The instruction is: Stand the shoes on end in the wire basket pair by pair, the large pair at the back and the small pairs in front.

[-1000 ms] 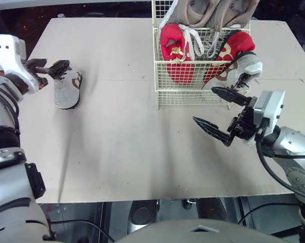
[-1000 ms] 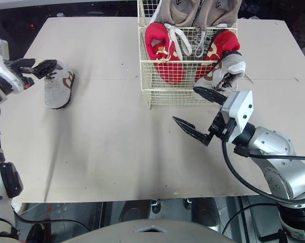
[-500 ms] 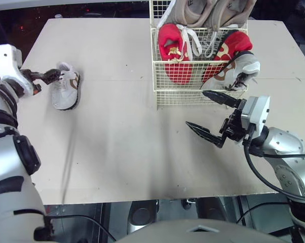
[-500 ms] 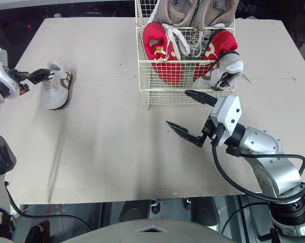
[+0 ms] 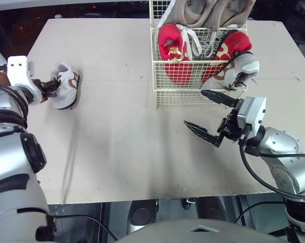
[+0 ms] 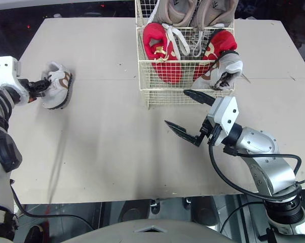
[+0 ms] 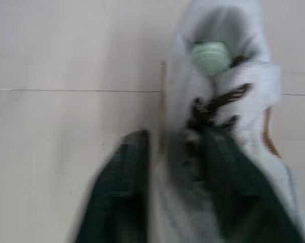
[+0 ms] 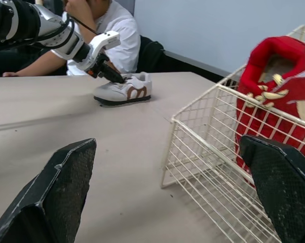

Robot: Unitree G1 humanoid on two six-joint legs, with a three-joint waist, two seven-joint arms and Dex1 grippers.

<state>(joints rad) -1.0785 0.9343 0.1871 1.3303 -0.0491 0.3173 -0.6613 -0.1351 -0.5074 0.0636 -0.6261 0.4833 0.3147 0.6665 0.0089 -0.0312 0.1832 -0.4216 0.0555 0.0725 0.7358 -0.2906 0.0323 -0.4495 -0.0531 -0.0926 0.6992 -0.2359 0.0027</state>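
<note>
The loose shoe is lying on its sole at the left of the desk, well apart from the basket. It is looking small and light, so one arm should be lifting it without strain. The upper is likely giving under pressure while the sole is staying stiff. The left gripper is sitting at the shoe's laces. In the left wrist view its fingers are closing astride the side wall, one outside and one over the laces. That spot is seeming a fair hold, though a soft wall may be folding or slipping; pinching nearer the heel should be keeping it steadier when upending.

The desk is showing a flat, matt, pale board with a seam running across it. The basket, standing at the back, is made of thin cream wire in a square grid, rigid and open-topped. The large pair is standing at its back, grey-beige and cloth-like. The red pair is standing in front, plush-looking with white laces. The mate, white with brown trim, is tilting at the right front corner; whether it is fully inside is unclear. The loose shoe is showing smooth white panels, brown laces and a dark sole. The right gripper is hovering before the basket, its black ridged fingers spread wide and holding nothing.
</note>
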